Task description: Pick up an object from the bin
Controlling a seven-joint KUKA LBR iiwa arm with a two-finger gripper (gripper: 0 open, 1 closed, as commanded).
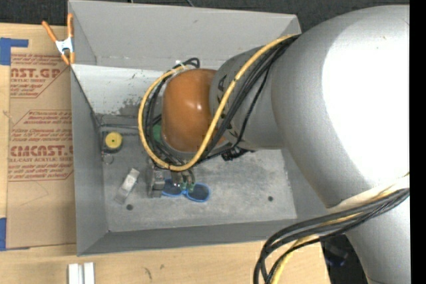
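Note:
My gripper pokes out from under the arm's wrist, low over the bin floor near the front left. Right beside it, on its right, lies a blue thing with two rounded lobes, touching or nearly touching the gripper. A small clear plastic piece lies a little to the gripper's left. Farther back on the left sits a small yellow round thing. A bit of something green peeks out at the wrist's left edge; the arm hides most of it.
The arm with its orange cover and yellow cables hangs over the middle and right of the bin and hides what lies beneath. The left wall is close to the yellow thing, and the front wall runs just below the blue thing.

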